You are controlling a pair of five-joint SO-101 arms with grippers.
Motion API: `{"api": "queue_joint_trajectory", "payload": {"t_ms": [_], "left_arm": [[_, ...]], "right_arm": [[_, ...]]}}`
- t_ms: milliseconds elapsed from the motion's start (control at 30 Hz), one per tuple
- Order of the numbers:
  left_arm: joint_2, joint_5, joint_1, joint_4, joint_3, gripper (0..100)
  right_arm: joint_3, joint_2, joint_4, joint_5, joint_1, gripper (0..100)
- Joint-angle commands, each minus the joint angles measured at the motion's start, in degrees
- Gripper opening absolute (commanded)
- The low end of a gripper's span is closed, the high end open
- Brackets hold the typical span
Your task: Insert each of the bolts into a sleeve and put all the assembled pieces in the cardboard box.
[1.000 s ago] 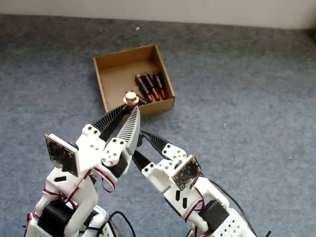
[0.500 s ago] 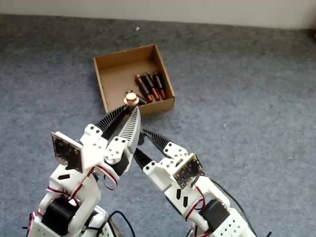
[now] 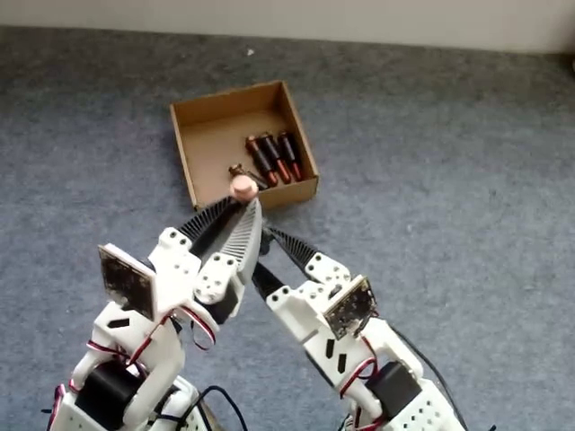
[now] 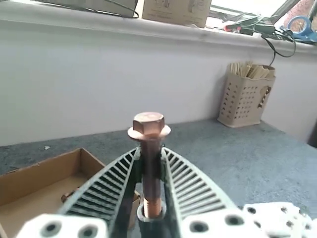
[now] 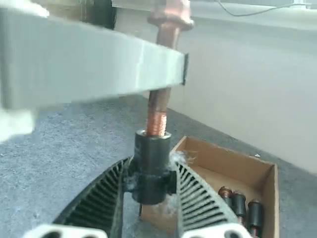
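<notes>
Left jaws clamped on bolt (image 4: 149, 126) — tip in sleeve (image 5: 151, 153), itself clamped in right jaws, beside cardboard box (image 3: 182, 154).

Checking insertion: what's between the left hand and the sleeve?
Just the threaded end of the bolt, tip at the mouth of the sleeve; right wrist view.

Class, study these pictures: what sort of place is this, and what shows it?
Likely a workshop or lab: grey carpet as worktop, a ledge cluttered with cables, a holder of wooden sticks.
</notes>
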Motion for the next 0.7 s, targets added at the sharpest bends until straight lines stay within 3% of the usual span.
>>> {"api": "queue_joint_trajectory", "payload": {"t_ms": [0, 233, 400, 500, 667], "left_arm": [[0.13, -3.78, 0.22, 1.32, 0.22, 0], [0.13, -5.01, 0.22, 8.7, 0.13, 1], [0.13, -11.52, -0.31, 17.14, -0.13, 21], [0.13, -11.87, -3.74, 20.92, -0.22, 26], [0.13, -21.8, -12.26, 23.56, 0.48, 26]], "right_arm": [[-8.4, -1.19, -2.42, -0.62, 2.95, 0.4], [-9.27, -1.19, -2.15, -0.62, 2.77, 0.4], [-9.19, -1.19, -2.15, -0.62, 2.77, 0.4], [-9.19, -1.19, -2.07, -0.62, 2.95, 0.4], [-9.19, -1.19, 2.33, -0.62, 3.03, 0.4]]}}
